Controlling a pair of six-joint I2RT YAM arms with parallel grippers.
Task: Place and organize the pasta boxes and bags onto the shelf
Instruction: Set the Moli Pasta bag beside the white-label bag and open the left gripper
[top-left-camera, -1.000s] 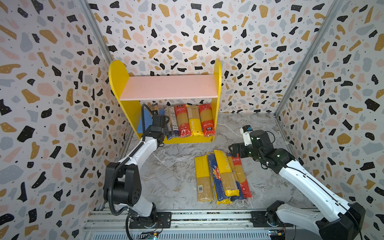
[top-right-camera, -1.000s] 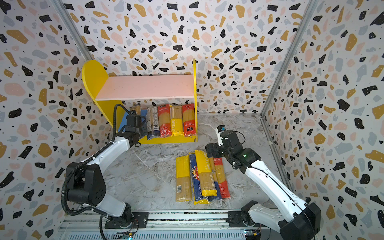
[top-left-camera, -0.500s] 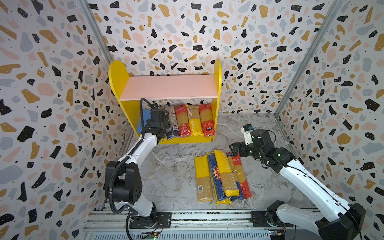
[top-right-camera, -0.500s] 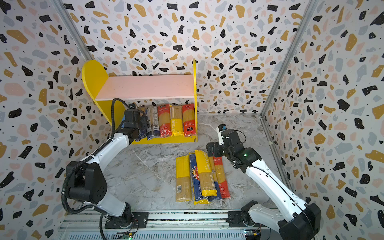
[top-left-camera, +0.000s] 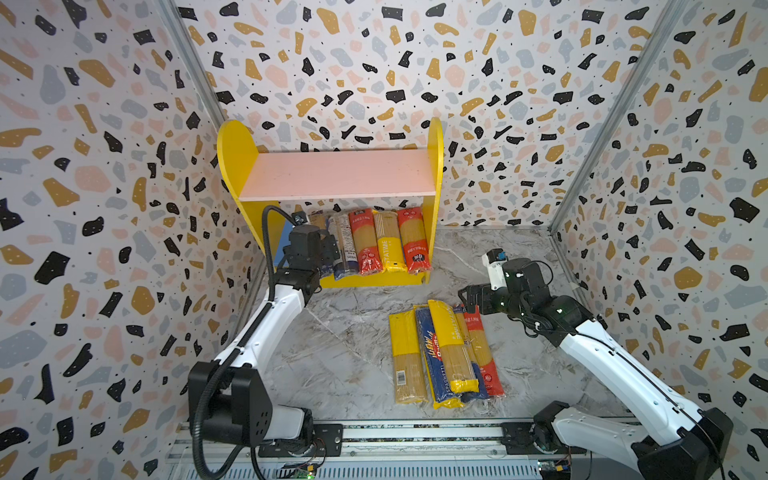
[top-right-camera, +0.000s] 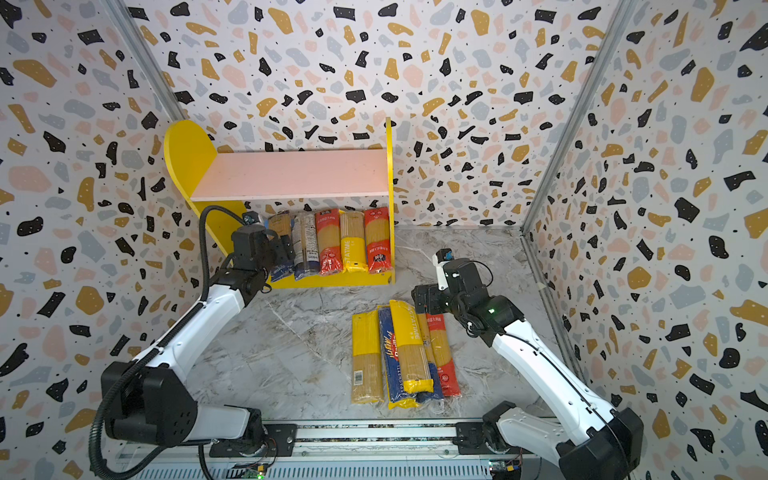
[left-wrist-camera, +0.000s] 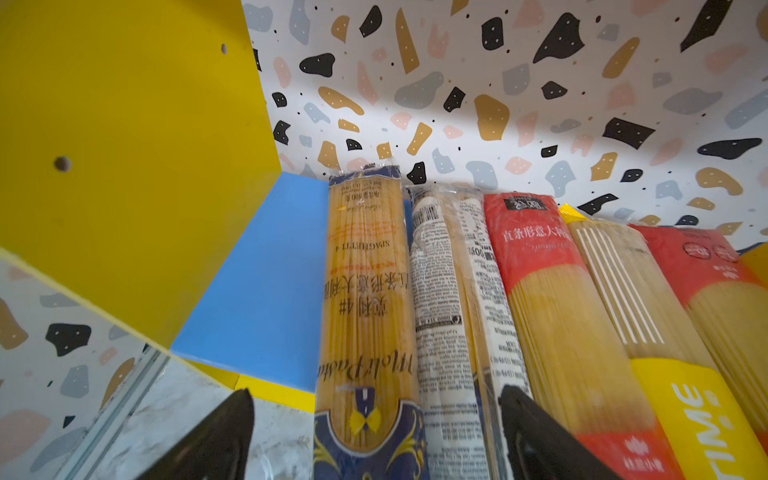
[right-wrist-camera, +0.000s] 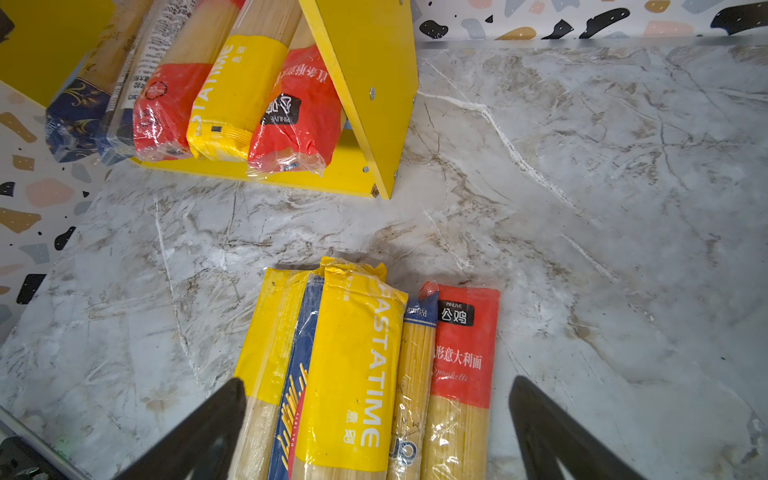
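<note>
L gripper (left-wrist-camera: 374, 392) is wide open, holding nothing, straddling near ends of blue-ended pack (left-wrist-camera: 365, 291) + white-label pack (left-wrist-camera: 453, 311). Five packs sit in a row on shelf (top-left-camera: 237, 158) lower blue board (left-wrist-camera: 257, 282); the rest are in a pile (top-left-camera: 444, 353) on the surface (top-left-camera: 345, 332). R gripper (right-wrist-camera: 377, 381) is also wide open, over pile end, empty.

Risks:
- L finger snags film on pull-back and drags a pack off the board; pack ends overhang front edge.
- R pinches 2 packs at once: top yellow pack (right-wrist-camera: 353, 353) lies across neighbours, wrap looks slick.

Can't tell:
- whether L finger touches white-label pack
- pack count under pile
- back of lower board, hidden under pink board (top-right-camera: 291, 174)
</note>
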